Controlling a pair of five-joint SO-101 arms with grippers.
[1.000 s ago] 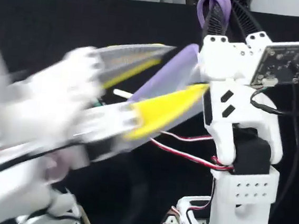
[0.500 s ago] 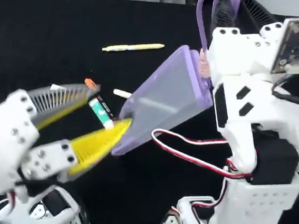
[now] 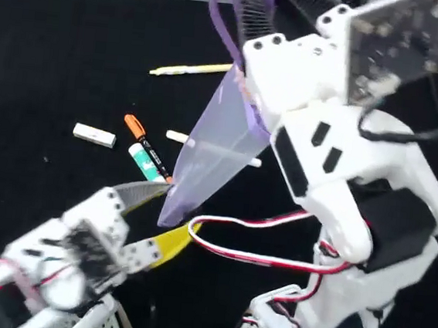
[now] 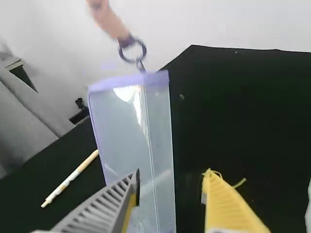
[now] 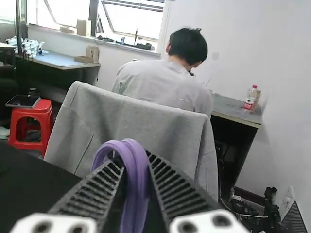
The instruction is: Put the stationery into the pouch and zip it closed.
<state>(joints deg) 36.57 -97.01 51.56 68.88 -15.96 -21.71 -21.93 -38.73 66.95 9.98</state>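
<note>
Your right gripper (image 5: 135, 167) is clenched on the purple strap (image 5: 130, 150), hanging the pouch (image 3: 216, 152) above the tabletop (image 3: 59, 55), probably so your left gripper (image 3: 170, 212), released wide, can steady its lower end. The stationery (image 3: 147, 148) lies beyond, unpacked.

The right arm stands tall, its wrist tipped forward and the right gripper (image 3: 253, 12) held high with jaws clamped on the pouch strap (image 5: 127, 194), while the left arm sits low, the left gripper (image 3: 176, 209) angled upward, its 2 fingers (image 4: 223, 208) spread apart.
</note>
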